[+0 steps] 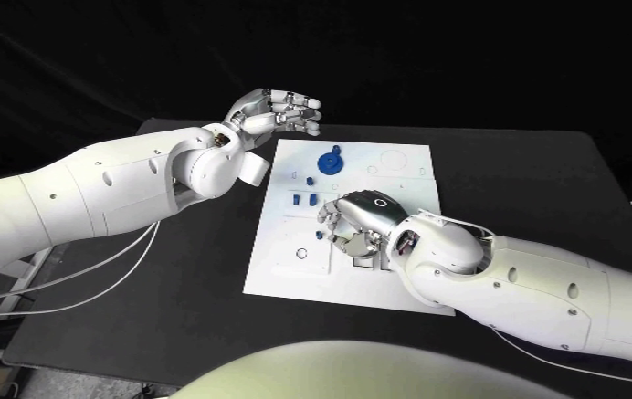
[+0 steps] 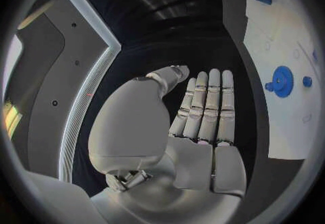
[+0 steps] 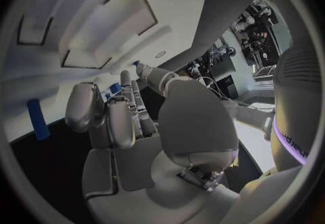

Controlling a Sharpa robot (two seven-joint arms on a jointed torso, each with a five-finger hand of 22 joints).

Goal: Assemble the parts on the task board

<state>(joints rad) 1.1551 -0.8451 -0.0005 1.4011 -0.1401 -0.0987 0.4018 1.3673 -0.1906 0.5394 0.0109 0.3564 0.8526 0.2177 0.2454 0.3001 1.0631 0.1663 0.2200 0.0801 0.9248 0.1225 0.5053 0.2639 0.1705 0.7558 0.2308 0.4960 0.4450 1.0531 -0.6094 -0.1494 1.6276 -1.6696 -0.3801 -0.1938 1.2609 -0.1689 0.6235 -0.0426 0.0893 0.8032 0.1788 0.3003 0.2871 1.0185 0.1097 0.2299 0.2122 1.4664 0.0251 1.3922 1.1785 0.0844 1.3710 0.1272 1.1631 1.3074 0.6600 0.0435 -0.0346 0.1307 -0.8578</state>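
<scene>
left hand (image 1: 277, 112) open, right hand (image 1: 358, 223) curled.

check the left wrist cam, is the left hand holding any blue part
No: the left hand has its fingers straight with nothing in them, and the blue gear lies apart on the task board.

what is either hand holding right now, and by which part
The left hand holds nothing; its fingers are straight and apart, off the task board. The right hand is curled down over the board; it grips no part.
</scene>
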